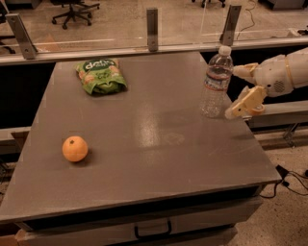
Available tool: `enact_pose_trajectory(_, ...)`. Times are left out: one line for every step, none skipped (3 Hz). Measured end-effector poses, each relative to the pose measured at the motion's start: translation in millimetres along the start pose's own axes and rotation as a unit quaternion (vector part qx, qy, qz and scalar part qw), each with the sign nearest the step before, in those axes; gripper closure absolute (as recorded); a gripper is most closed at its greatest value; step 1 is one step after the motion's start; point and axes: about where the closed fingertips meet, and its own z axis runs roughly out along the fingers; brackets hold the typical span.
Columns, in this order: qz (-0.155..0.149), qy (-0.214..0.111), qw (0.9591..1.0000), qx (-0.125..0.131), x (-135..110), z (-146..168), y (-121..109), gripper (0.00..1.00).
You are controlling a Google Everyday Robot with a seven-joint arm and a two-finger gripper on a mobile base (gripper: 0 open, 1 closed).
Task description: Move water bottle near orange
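1. Camera view: the grey table (168,163) holds the water bottle (215,84) upright at 2 o'clock, the orange (75,148) at 8 o'clock and a green snack bag (101,75) at 11.
2. The gripper (233,92) is spread and empty at the bottle's 3 o'clock.
3. An office chair (72,9) stands beyond.

The grey table (159,144) carries three things. The water bottle (215,84) stands upright close to the right edge, towards the far right corner. The orange (75,148) rests near the left edge, well apart from the bottle. A green snack bag (101,75) lies flat near the far edge. The gripper (239,90) hangs over the right edge, just beside the bottle, fingers spread.
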Motion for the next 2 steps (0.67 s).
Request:
enact_pose_trajectory(0.024, -0.055, 0.9980, -0.022, -12, 22, -6, 0.00)
enact_pose_trajectory(0.067, -0.090, 0.9918, -0.060, -20, 36, 2, 0.18)
